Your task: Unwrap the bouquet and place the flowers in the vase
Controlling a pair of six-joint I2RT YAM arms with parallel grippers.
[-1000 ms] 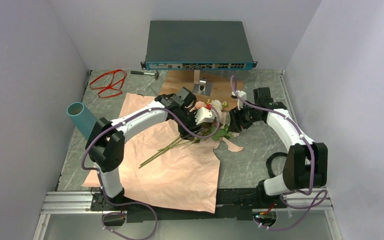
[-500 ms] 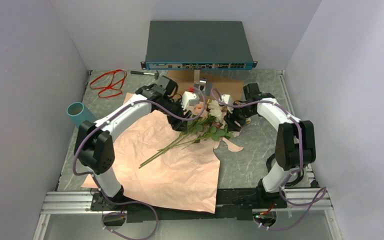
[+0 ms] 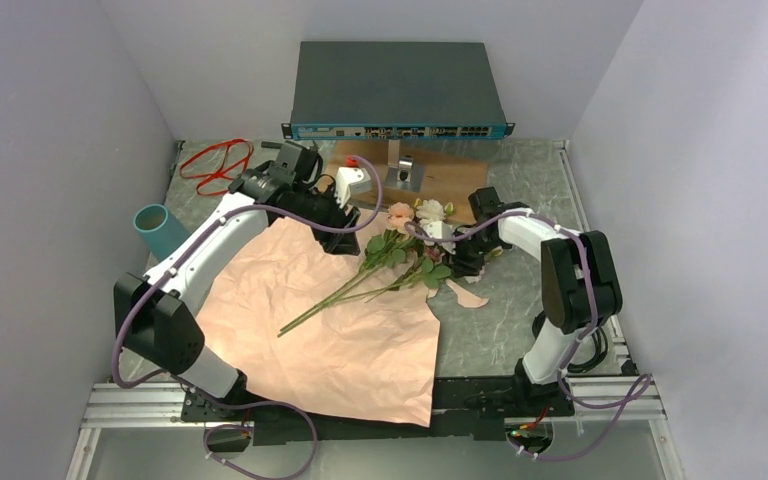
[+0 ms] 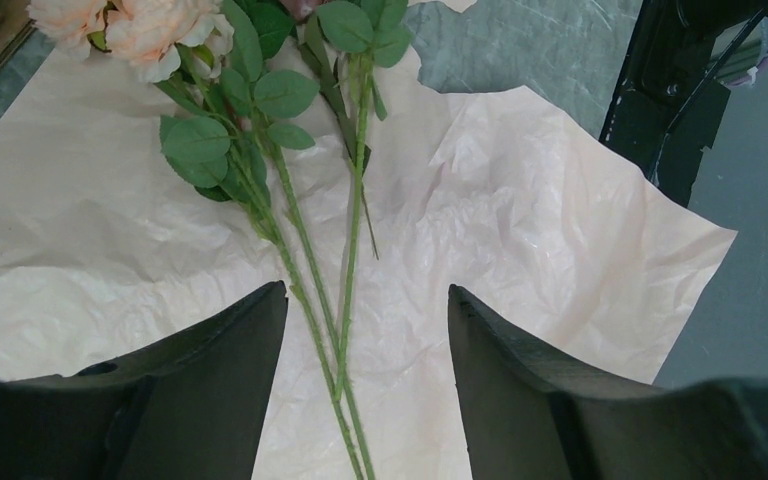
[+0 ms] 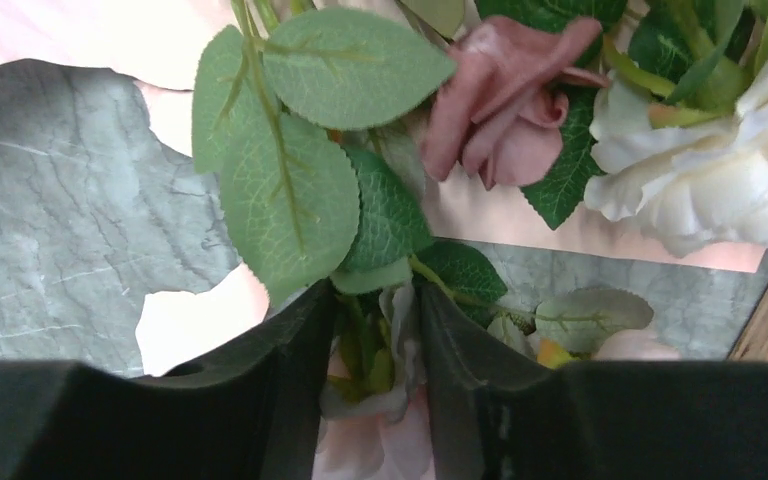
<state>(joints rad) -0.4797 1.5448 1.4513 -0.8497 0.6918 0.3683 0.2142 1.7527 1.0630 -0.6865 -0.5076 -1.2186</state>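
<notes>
The pink wrapping paper lies spread flat on the table. The flowers lie loose across its right edge, stems pointing to the near left. My left gripper hangs open above the paper's far edge, left of the blooms. In the left wrist view its fingers stand wide, with the green stems on the paper below the gap. My right gripper is shut on leaves and a pale bloom of the flowers at the bunch's right side. The teal vase stands at the left.
Red ribbon lies at the far left, a small hammer beside it. A network switch sits at the back, with a brown board and metal stand before it. A torn paper scrap lies near the right gripper.
My left arm has swung back and to the left, off the flowers. My right gripper has come in lower on the bunch and its jaws have closed on leaves and petals.
</notes>
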